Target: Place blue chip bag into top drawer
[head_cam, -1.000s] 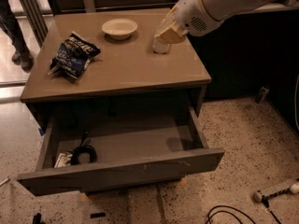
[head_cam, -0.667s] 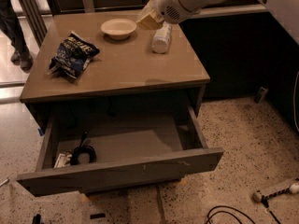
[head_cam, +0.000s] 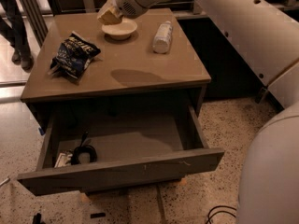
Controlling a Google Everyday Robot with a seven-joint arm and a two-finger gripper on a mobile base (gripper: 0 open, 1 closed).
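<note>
- We judge the reach is in hand: our hand hovers over the white bowl; spread or pressed together, we cannot tell.
- The blue chip bag lies ungrasped on the counter, at its left.
- Next we would need to move left and down onto the bag; the top drawer stands pulled out.

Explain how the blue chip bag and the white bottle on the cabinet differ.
The blue chip bag is dark navy and crinkled; the white bottle is pale and smooth. The bag lies flat near the left edge of the cabinet top; the bottle sits right of the white bowl. Both rest on that top, outside the open top drawer; the tool hovers over the bowl, touching neither.
</note>
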